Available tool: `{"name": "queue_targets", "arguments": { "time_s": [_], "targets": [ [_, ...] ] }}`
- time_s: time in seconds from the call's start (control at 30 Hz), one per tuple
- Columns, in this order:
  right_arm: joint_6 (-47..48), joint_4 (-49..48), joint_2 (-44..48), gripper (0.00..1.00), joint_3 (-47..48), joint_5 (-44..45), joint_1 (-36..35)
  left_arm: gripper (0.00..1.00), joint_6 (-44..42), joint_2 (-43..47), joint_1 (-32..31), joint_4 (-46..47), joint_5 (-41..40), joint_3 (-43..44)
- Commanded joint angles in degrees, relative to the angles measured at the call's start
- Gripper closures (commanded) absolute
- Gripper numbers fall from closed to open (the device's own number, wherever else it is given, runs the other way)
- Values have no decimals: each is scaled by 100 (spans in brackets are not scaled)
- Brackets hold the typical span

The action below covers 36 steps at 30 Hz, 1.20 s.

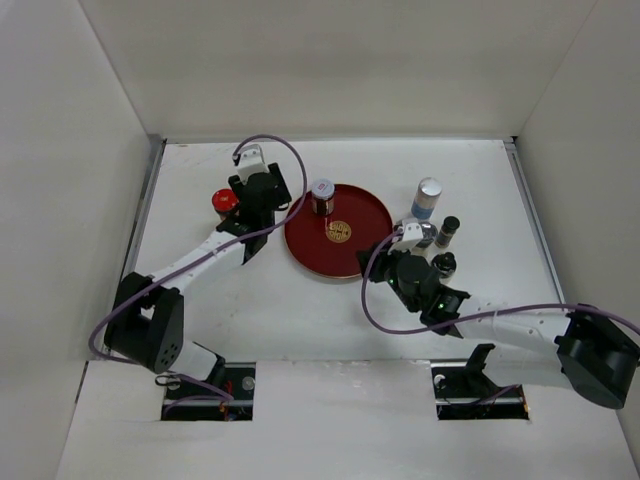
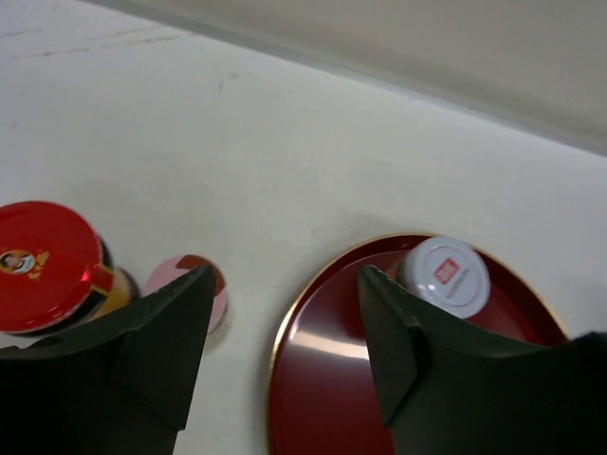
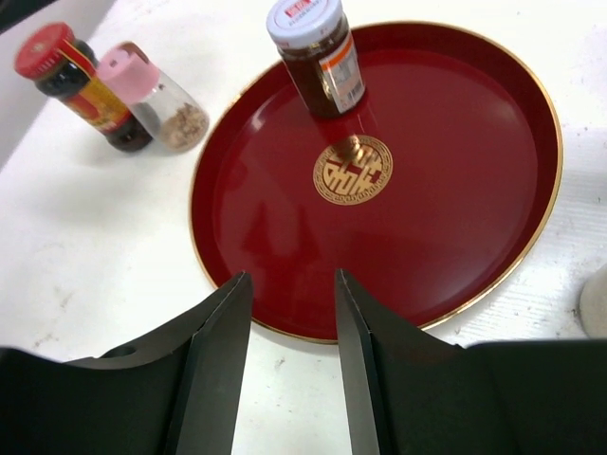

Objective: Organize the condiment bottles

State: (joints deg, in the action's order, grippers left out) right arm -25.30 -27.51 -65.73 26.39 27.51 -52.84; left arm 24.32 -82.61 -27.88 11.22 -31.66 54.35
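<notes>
White table [image 1: 300, 320], silver jar [image 1: 322, 195] sitting on tray [image 1: 365, 215], red jar [image 1: 225, 201] and pink shaker [image 2: 175, 282] standing off it, left. Left gripper [image 2: 285, 284], right gripper [image 3: 291, 280] both hanging part-open, empty. Left finger hovering over shaker, probably tipping it if dropping straight, lol.

The left hand [image 2: 285, 294] hides much of the pink-capped shaker [image 2: 169, 278]. The right wrist view's edge crops a pale object [image 3: 596, 303].
</notes>
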Motion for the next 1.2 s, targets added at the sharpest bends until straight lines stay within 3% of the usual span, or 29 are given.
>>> {"name": "queue_targets", "arguments": {
  "time_s": [0.0, 0.83, 1.17],
  "targets": [
    [-36, -299, -132, 53, 112, 71, 33, 41, 108, 87, 103, -138, -33, -100],
    [-1, -290, -440, 51, 235, 0, 15, 47, 108, -862, 463, -217, -499, 120],
    [-1, -264, -493, 51, 270, -35, 15, 31, 152, -625, 437, 38, -560, -152]
  ]
}}
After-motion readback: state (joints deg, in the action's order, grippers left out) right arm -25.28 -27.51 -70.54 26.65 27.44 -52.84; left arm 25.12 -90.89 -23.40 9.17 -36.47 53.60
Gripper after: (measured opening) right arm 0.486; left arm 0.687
